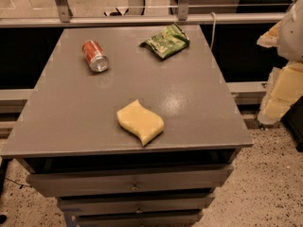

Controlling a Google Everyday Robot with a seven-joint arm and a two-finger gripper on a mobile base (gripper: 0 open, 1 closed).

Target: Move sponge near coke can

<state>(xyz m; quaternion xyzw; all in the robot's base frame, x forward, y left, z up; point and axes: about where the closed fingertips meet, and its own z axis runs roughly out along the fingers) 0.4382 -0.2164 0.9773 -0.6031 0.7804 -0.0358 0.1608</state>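
Camera view gives me the sponge (pixel 140 122) lying flat near the front edge of the grey table (pixel 199 93), well apart from the coke can (pixel 95 56), which lies on its side at the back left. A green snack bag (pixel 165 41) sits back right. My gripper (pixel 284 91) hangs beyond the table's right side, away from the sponge; how far open it is, I cannot tell.

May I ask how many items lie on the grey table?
3: the coke can at back left; the green snack bag at back right; the sponge near the front edge. The gripper is right of the table.
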